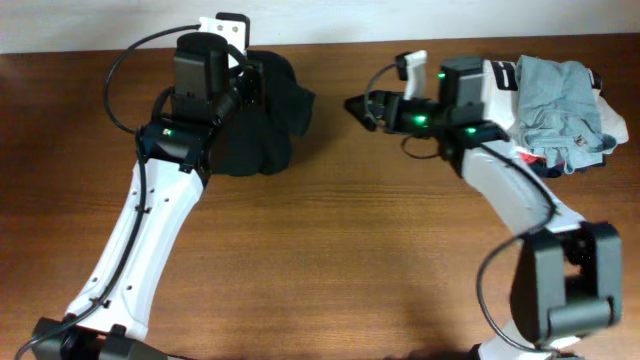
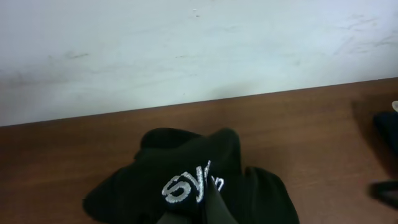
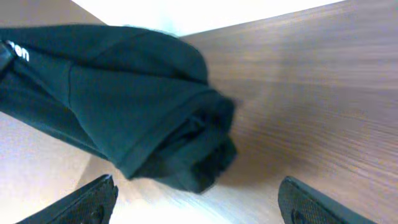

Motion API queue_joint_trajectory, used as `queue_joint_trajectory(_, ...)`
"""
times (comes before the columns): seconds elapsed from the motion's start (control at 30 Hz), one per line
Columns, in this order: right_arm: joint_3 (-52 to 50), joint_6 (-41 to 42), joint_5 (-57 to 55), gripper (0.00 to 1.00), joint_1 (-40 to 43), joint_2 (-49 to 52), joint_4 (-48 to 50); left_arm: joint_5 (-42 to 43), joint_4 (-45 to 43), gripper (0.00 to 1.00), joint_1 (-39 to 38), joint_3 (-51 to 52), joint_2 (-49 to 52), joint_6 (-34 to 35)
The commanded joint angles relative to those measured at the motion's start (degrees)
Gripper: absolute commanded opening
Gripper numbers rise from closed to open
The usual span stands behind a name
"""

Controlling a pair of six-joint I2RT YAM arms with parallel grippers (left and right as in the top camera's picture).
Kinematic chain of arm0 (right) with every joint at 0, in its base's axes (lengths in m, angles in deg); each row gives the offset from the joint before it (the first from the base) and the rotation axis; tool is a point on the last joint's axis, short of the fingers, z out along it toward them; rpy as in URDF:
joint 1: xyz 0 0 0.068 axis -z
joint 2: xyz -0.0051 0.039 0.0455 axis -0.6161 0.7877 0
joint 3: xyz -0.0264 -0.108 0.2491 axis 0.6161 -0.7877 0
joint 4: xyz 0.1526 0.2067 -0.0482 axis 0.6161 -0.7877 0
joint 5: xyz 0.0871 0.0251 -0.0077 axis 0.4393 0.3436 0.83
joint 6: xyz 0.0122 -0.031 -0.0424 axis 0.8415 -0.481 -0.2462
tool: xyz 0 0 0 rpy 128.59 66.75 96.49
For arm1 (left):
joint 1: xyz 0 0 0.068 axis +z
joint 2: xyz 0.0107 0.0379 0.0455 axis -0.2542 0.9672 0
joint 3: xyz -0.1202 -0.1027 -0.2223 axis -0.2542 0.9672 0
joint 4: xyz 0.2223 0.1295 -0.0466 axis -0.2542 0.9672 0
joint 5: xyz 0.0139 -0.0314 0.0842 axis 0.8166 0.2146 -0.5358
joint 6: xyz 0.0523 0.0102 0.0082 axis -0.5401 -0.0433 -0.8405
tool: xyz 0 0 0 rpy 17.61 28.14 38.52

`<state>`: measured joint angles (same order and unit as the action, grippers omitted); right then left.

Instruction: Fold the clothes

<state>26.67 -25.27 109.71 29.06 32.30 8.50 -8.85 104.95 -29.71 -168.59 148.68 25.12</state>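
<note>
The black top (image 1: 268,125) hangs bunched from my left gripper above the back left of the table. My left gripper (image 1: 248,82) is in its upper edge, its fingers mostly buried in the fabric, and looks shut on it. In the left wrist view the black top (image 2: 186,180) shows white lettering right at the jaws. My right gripper (image 1: 358,105) is open and empty, pointing left, a short way right of the black top. In the right wrist view its open fingers (image 3: 199,205) frame bare wood, with a rolled edge of the black top (image 3: 143,106) just ahead.
A pile of other clothes sits at the back right, with a light grey-blue garment (image 1: 555,90) on top and white and red pieces (image 1: 612,125) under it. A white wall (image 2: 186,50) runs along the table's far edge.
</note>
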Motion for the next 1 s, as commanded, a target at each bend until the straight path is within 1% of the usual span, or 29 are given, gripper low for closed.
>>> queue_joint_trajectory(0.0,0.7,7.0,2.0,0.87,-4.1,3.1,5.0,1.3,-0.8,0.01,0.1,-0.9,-2.6,1.0)
queue_joint_trajectory(0.27,0.7,11.1,-2.1,0.86,-8.5,5.5,14.5,1.3,-0.8,0.01,0.1,-0.9,-2.6,1.0)
queue_joint_trajectory(0.43,0.7,12.6,-7.0,0.83,-11.5,5.7,15.4,1.3,-0.8,0.01,0.1,-0.9,-2.6,1.9)
queue_joint_trajectory(0.63,0.7,13.9,-9.2,0.81,-13.9,7.2,16.5,1.3,-0.8,0.01,0.1,-0.9,-2.6,1.9)
queue_joint_trajectory(0.7,0.7,13.9,-9.4,0.76,-14.0,7.5,17.9,1.9,-0.7,0.01,0.1,-0.9,-2.6,1.9)
queue_joint_trajectory(0.77,0.7,14.1,-9.4,0.63,-13.9,7.6,19.5,2.8,-0.6,0.01,0.1,-0.9,-2.6,1.9)
queue_joint_trajectory(0.8,0.7,14.3,-9.4,0.43,-13.9,7.6,21.3,2.8,-0.3,0.01,0.1,-0.9,-2.6,1.9)
queue_joint_trajectory(0.83,0.7,14.3,-9.4,0.29,-13.8,7.6,22.1,2.8,-0.1,0.01,0.1,-0.9,-2.6,1.9)
queue_joint_trajectory(0.87,0.7,14.3,-9.4,0.19,-13.7,7.6,22.6,2.8,0.1,0.01,0.1,-0.9,-2.6,1.9)
queue_joint_trajectory(0.9,0.7,14.3,-9.4,0.06,-13.4,7.6,23.0,2.8,0.3,0.01,0.1,-0.9,-2.6,1.9)
queue_joint_trajectory(0.93,0.7,14.9,-9.3,0.04,-13.0,7.6,23.6,2.8,0.6,0.01,0.1,-0.9,-2.6,1.9)
queue_joint_trajectory(0.97,0.7,15.1,-9.3,0.04,-12.6,7.6,23.9,2.8,0.9,0.01,0.1,-0.9,-2.6,1.8)
